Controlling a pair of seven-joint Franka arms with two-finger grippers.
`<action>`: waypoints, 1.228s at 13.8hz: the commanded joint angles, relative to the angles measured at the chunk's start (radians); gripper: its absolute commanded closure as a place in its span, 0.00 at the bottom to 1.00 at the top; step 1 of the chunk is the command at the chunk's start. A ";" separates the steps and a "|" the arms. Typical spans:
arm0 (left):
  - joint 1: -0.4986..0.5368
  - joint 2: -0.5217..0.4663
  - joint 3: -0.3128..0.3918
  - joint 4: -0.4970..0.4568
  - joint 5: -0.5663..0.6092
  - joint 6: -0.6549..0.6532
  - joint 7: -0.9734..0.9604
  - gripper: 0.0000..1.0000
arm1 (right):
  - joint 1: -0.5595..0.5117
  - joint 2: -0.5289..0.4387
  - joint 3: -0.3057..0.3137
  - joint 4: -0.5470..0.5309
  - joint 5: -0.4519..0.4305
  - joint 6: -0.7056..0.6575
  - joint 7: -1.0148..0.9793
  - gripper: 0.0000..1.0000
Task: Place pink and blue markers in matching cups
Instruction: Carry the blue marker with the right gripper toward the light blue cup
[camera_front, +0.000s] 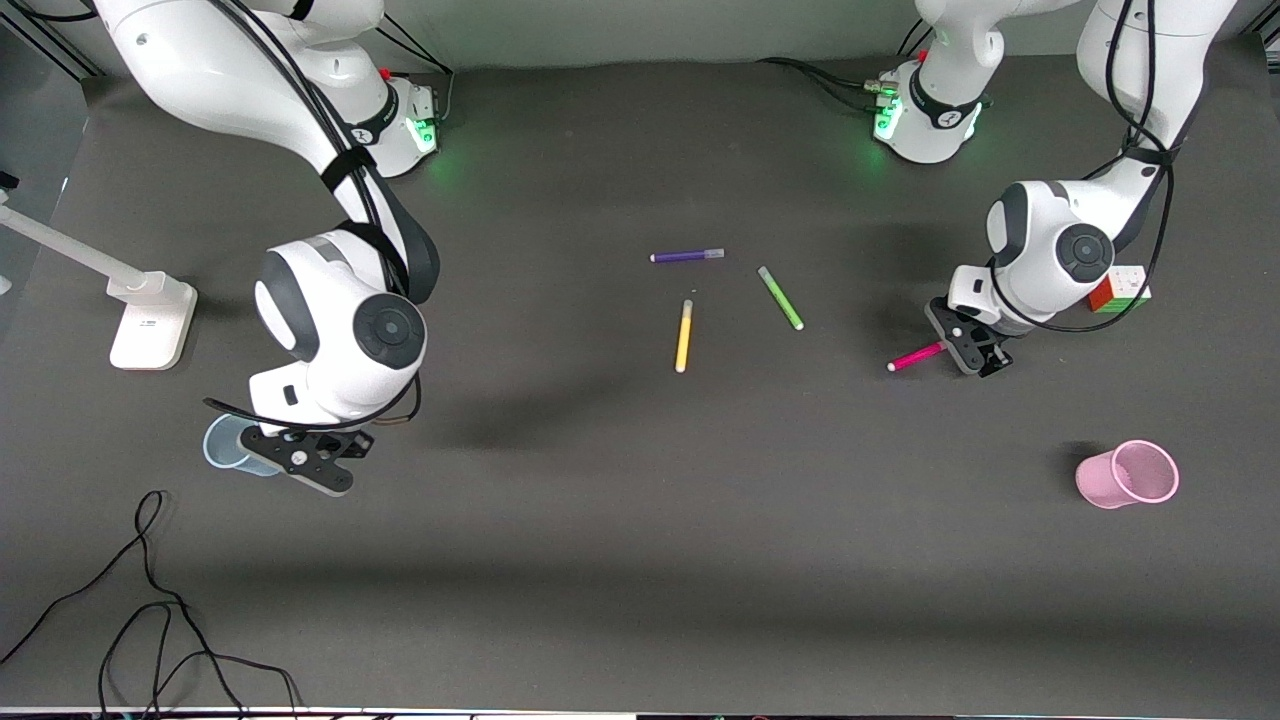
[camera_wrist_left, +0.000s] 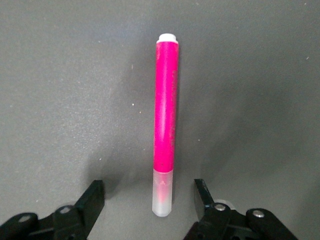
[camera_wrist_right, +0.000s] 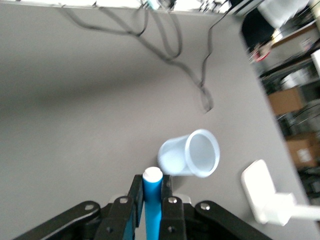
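Pink marker between open left gripper fingers

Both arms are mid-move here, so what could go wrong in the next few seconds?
The blue cup looks upright beneath the right claw, which is shut on the blue marker; a drop may miss its mouth or knock it over. The left claw is open around the pink marker's pale cap end, so closing there could let the marker pivot or slip.

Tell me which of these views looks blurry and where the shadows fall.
Right wrist view: soft, smeared blur, worst at the clutter off the table's edge; the blue cup stays readable. Left wrist view: sharp, with a faint shadow beside the pink marker. Front view: crisp, with a dark shadow beside the pink cup.
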 joint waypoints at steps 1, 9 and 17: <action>-0.011 0.001 0.003 -0.018 -0.021 0.068 0.087 0.19 | 0.000 0.025 -0.005 0.010 -0.152 -0.026 0.025 1.00; -0.012 0.000 0.003 -0.015 -0.021 0.063 0.083 1.00 | -0.081 0.023 -0.092 -0.022 -0.380 0.122 -0.052 1.00; -0.011 -0.141 -0.004 0.186 -0.029 -0.353 -0.007 1.00 | -0.051 0.016 -0.149 -0.176 -0.469 0.176 0.312 1.00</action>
